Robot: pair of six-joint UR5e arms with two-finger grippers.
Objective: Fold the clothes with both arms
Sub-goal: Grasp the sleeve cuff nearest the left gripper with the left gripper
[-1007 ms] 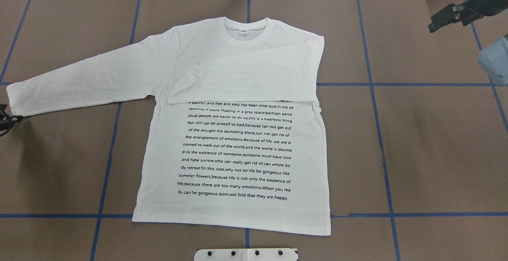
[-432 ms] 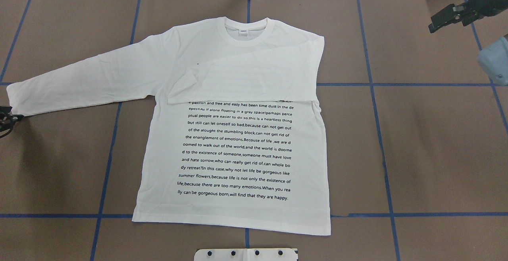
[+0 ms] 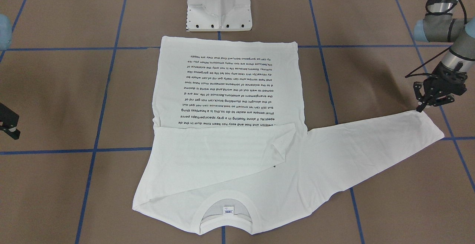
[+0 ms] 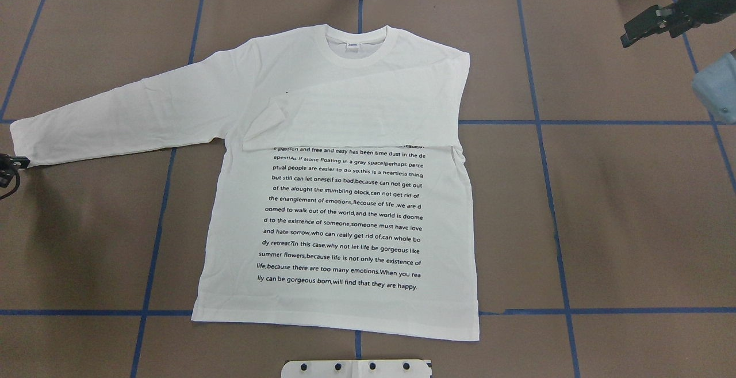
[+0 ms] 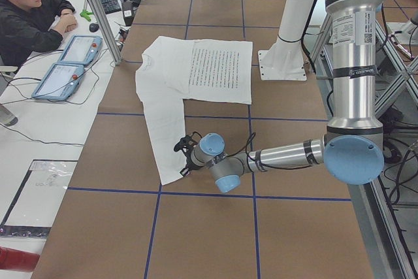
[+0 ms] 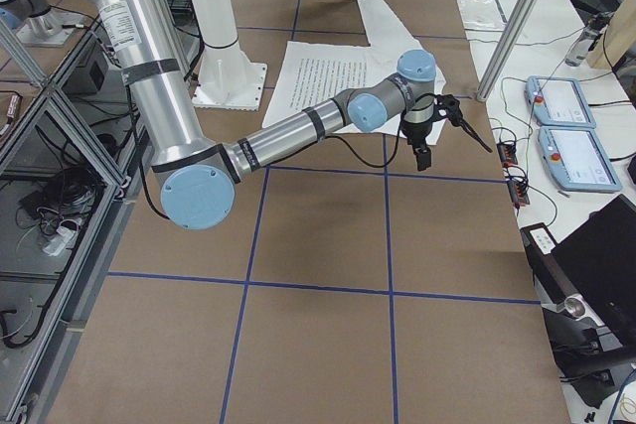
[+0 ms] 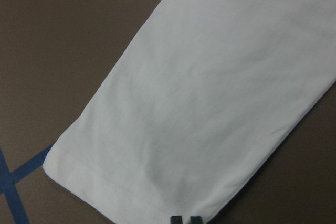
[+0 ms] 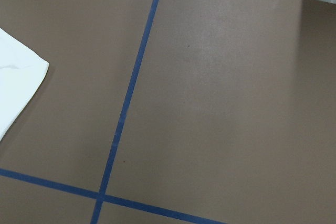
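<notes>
**Asker:** How many garments are on the table?

**Me:** Only one. It is a white T-shirt [image 4: 345,309], lying flat in the middle of the brown table [image 4: 632,205] with the printed side up. Its collar [image 4: 356,56] is at the end far from my pedestal base [image 3: 219,6], and there is one small label [image 4: 351,47] inside it.

**Asker:** And the sleeves?

**Me:** There are two. The folded sleeve [image 4: 356,119], on my right side, lies across the chest. It covers the top of the print, and below it I count thirteen text lines [image 4: 345,217]. The straight sleeve [image 4: 115,116] stretches out flat to my left.

**Asker:** Where are your two grippers?

**Me:** My left gripper [image 3: 423,104] is at the corner of the cuff [image 7: 131,182] of the straight sleeve. In my left wrist view, two fingertips [image 7: 176,219] sit close together right on the cuff's edge. I cannot tell whether they are pinching the cloth. My right gripper [image 6: 455,153] hangs over bare table at my far right, well apart from the T-shirt. Its two fingers are spread and hold nothing.

**Asker:** Is there anything else?

**Me:** One person [image 5: 29,17] sits at a white desk beyond the table. On the desk are two blue-edged tablets [image 5: 80,49].
</notes>
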